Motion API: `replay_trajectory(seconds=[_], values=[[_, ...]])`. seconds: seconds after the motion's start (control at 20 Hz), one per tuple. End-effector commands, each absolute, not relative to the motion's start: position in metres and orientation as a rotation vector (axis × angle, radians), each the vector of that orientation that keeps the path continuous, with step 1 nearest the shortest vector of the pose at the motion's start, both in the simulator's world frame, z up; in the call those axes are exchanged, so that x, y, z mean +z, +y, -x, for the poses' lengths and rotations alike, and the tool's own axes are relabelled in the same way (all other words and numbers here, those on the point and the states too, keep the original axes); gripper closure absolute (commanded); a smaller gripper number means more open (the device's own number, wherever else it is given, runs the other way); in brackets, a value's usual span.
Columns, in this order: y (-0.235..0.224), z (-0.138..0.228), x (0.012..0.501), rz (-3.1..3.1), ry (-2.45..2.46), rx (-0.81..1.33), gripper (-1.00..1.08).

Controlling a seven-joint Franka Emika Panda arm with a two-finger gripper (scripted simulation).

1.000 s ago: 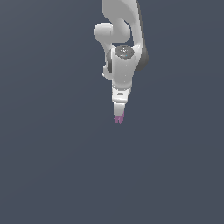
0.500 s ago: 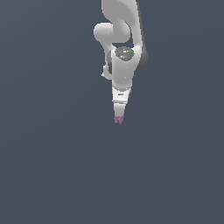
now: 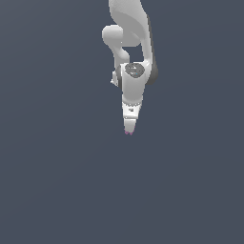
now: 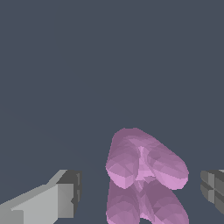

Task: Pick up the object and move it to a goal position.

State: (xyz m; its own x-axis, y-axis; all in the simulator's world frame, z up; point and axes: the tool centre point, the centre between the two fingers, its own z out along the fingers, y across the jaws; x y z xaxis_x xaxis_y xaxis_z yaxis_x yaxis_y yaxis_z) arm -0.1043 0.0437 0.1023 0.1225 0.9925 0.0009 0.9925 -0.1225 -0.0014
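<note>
Grey floor; object [image 4: 144, 175] between apart fingers [image 4: 48, 203].

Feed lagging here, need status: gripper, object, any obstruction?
Gripper open, fingers astride, gaps both sides. Pink object between them, ungrasped. Nothing else visible in the way.

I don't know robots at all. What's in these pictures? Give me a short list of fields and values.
Setting: simulator render, plain dark grey background
Robot: one white arm reaching down
Gripper: open, a finger on each side of the object, gaps visible on both sides
Object: small lumpy pink-purple piece, lying between the fingers, not gripped
Exterior view: only a pink speck shows at the gripper tip
Goal position: no marker visible
</note>
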Motion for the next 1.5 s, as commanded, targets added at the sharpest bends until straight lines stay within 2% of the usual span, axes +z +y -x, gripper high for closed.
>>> replay_trajectory(seconds=[0.0, 0.1, 0.15, 0.9, 1.45], values=[[0.044, 0.104, 0.097, 2.353, -2.081, -0.001, -0.92], [0.043, 0.104, 0.096, 2.353, -2.081, -0.001, -0.92], [0.043, 0.104, 0.096, 2.353, -2.081, -0.001, 1.08], [0.045, 0.099, 0.100, 2.354, -2.082, -0.002, 1.08], [0.062, 0.057, 0.131, 2.353, -2.081, -0.003, 1.08]])
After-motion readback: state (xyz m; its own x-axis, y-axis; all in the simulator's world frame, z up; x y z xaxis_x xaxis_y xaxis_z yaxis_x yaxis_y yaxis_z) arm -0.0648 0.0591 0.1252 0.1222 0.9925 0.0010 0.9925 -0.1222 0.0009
